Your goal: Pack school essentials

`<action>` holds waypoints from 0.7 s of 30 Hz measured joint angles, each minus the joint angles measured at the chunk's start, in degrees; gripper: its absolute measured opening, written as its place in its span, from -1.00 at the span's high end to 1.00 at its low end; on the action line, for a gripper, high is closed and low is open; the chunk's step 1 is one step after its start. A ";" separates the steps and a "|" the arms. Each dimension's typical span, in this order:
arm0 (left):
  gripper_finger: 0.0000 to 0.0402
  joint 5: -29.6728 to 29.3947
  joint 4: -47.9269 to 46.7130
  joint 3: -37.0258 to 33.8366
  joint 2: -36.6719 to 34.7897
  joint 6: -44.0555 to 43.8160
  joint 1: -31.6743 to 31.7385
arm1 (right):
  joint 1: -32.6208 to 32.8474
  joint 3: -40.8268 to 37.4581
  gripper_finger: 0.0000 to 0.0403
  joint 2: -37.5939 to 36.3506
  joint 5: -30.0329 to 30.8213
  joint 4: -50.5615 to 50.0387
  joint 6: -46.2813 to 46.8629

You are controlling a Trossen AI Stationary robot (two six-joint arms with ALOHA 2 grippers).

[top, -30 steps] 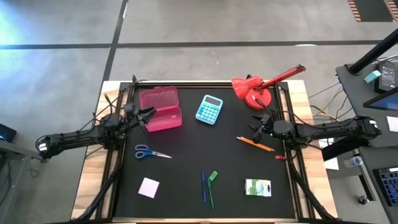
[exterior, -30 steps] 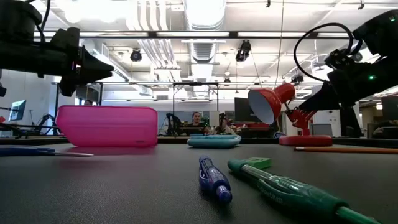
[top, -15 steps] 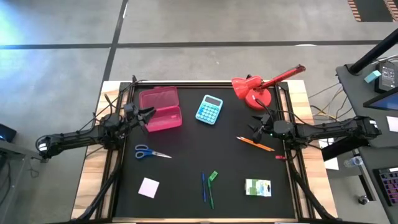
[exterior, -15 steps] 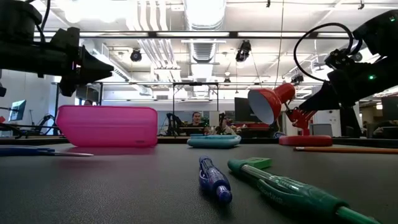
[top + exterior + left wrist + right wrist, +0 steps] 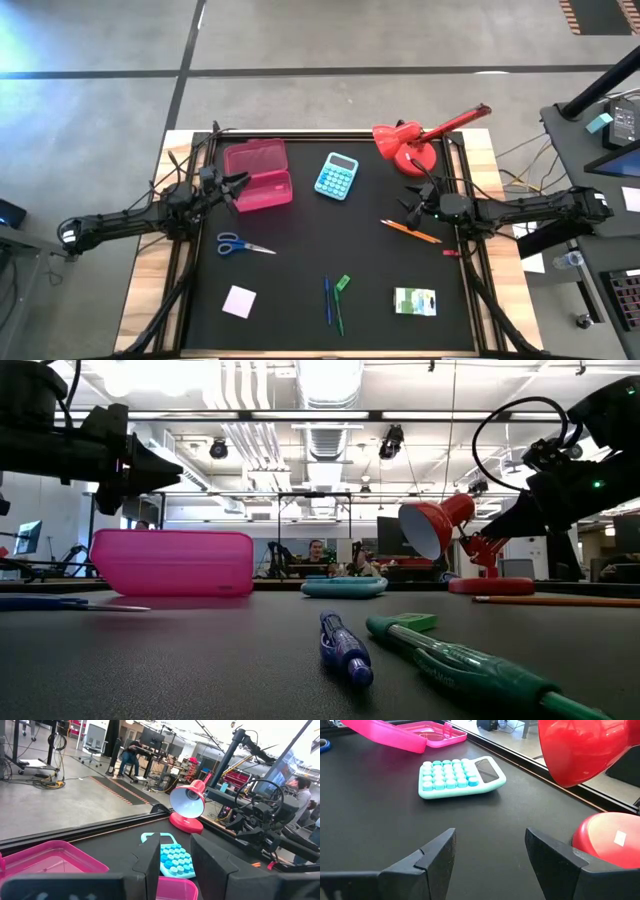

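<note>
High view: scissors (image 5: 243,245) beside left gripper (image 5: 236,187).

Matt black tabletop (image 5: 300,270) edged in pale wood; translucent pink plastic box (image 5: 258,174); glossy red lamp (image 5: 587,750).

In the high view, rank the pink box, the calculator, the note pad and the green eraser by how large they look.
Largest to smallest:
1. pink box, lying open
2. turquoise calculator
3. pale pink note pad
4. small green eraser
All lie flat on the table, so nearness hardly skews this.
</note>
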 joint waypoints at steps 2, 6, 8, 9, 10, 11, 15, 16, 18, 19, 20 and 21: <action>0.55 0.00 -0.01 0.00 0.00 0.01 0.00 | 0.00 0.00 -0.13 0.01 0.02 -0.01 -0.02; 0.55 -0.01 0.00 0.00 0.00 -0.01 0.00 | 0.00 0.00 -0.13 0.00 0.00 0.00 -0.02; 0.55 0.00 0.00 0.00 0.00 0.00 -0.01 | -0.02 0.00 -0.13 0.00 0.00 0.00 -0.02; 0.55 0.01 0.00 0.00 0.00 0.01 0.00 | -0.02 0.00 -0.13 0.00 0.00 -0.02 -0.02; 0.55 0.00 0.02 0.00 0.00 0.00 -0.02 | -0.02 0.00 -0.13 0.00 0.01 0.00 -0.02; 0.55 -0.01 -0.01 0.00 0.00 -0.01 0.00 | -0.02 0.00 -0.13 0.02 0.00 -0.02 -0.02; 0.55 -0.33 -0.01 0.00 0.00 4.79 0.00 | -0.01 0.00 -0.13 0.01 0.02 -0.01 -0.02; 0.55 -0.57 -0.01 0.00 -0.01 10.12 0.00 | 0.00 0.00 -0.13 0.01 0.02 0.00 -0.01; 0.55 -0.69 0.01 0.00 0.00 20.94 0.00 | -0.01 0.00 -0.13 0.00 0.01 -0.01 0.00; 0.55 -0.69 0.00 0.00 0.00 25.48 0.00 | -0.02 0.00 -0.13 0.00 0.00 -0.02 -0.02; 0.55 -0.69 0.01 0.00 0.00 29.27 0.00 | -0.01 0.00 -0.13 0.00 0.01 -0.02 -0.02; 0.55 -0.69 0.01 0.00 -0.01 32.33 0.00 | -0.01 0.00 -0.13 0.00 0.01 0.00 -0.02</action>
